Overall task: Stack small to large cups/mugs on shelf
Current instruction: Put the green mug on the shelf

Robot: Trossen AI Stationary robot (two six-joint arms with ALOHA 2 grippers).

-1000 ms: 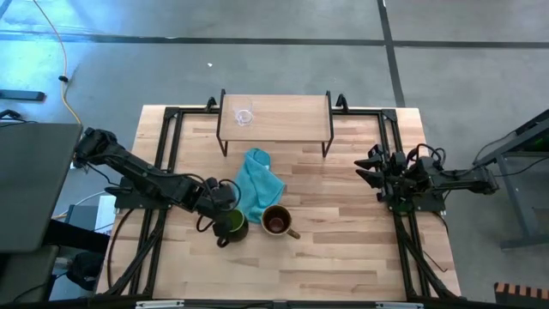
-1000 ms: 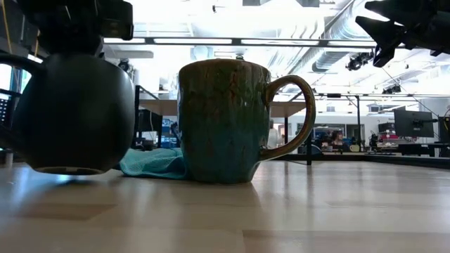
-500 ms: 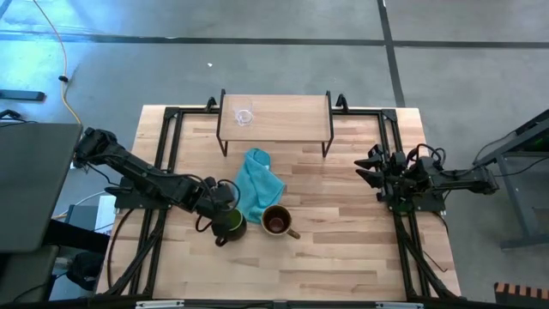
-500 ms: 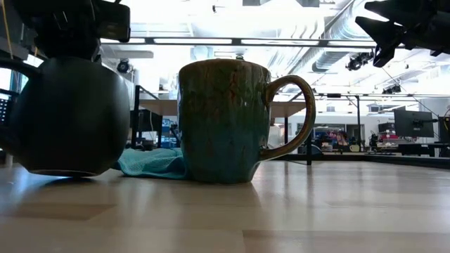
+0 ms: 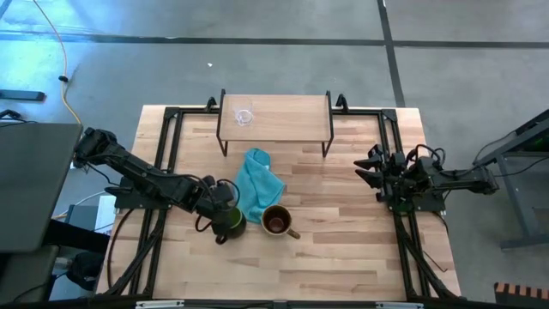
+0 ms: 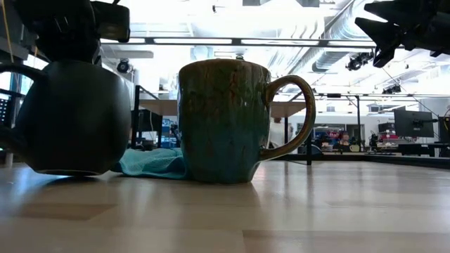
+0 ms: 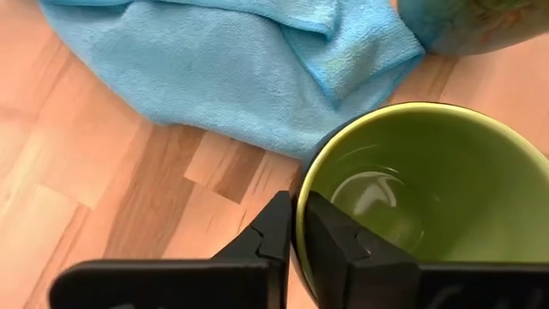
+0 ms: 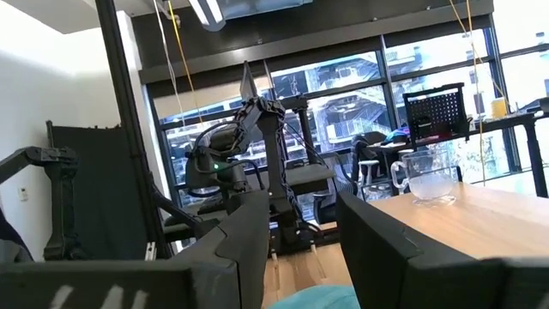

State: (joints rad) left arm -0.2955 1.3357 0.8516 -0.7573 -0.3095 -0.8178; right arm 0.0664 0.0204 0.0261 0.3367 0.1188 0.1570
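The dark mug [image 7: 403, 202] is pinched by its rim in the left jaws [image 7: 294, 225]; the shelf [image 5: 274, 116] lies toward the frame's top, and the right jaws [image 8: 296, 227] are spread.

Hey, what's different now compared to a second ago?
The dark mug has come down: it hung just above the table and now rests on it, the left gripper still pinching its rim. The olive mug, cloth, glass cup and right gripper stayed put.

Robotics lab/office: exposed ceiling ducts [image 6: 337, 42], monitor [image 6: 413, 123], big windows [image 8: 343, 103].
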